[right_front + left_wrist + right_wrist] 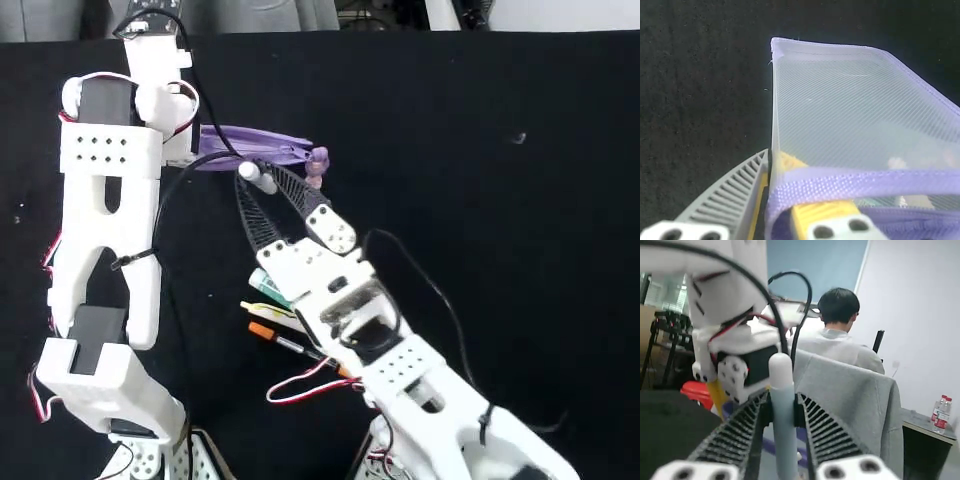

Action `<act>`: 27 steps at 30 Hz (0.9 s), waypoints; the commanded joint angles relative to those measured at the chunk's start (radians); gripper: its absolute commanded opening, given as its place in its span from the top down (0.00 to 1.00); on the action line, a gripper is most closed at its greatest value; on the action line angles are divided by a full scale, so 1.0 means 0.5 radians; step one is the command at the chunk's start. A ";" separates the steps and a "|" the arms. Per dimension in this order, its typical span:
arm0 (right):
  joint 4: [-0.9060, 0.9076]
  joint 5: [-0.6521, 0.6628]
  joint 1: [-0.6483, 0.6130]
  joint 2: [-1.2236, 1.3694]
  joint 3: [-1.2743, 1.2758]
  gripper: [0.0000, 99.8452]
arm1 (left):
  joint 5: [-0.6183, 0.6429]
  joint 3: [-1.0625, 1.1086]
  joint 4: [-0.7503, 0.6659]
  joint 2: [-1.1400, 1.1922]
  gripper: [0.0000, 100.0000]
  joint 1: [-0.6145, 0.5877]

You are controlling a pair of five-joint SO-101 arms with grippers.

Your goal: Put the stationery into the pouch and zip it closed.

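Along the left edge of the desk [500, 200], the left arm runs from the near edge toward the far edge. The left gripper [774, 162] is at its far end, left of the desk's middle. Its jaws are closed down on the purple top band of the pouch [262, 148]. The left wrist view shows the grey ribbed finger on one face of the band and the yellow finger on the other, with the band pinched between them. From that hold the pouch's clear mesh side stretches away over the black desk surface. Pale shapes show through the mesh near the band; what they are cannot be told. From above, the pouch reads as a narrow purple strip, edge-on, roughly parallel to the far edge and set back from it. A small mauve charm [318, 160] sits at the strip's right end.

Just beside that right end is the right gripper [264, 180], jaws narrow and clamped on a pale pen [250, 172]. The right wrist view confirms the grip: the barrel lies in the gap between both ribbed fingers [817, 425], with the rounded cap projecting beyond the fingertips. Whether the pale pen touches the pouch cannot be told.

Toward the near edge, partly beneath the right gripper's body, loose stationery lies on the desk, close together: a green-and-white piece [266, 284], a yellow piece [262, 308] and an orange-tipped pen [268, 332]. The right arm descends from there to the near edge, right of centre.
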 commanded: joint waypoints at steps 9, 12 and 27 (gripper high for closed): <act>-0.390 0.153 -0.025 0.063 -0.176 0.99 | 0.018 0.005 0.009 -0.003 0.97 0.035; -0.288 0.153 -0.025 -0.069 -0.278 0.99 | 0.018 0.005 0.015 -0.003 0.97 0.035; -0.595 0.224 0.012 0.732 -0.824 0.99 | 0.015 0.002 0.058 -0.003 0.97 0.035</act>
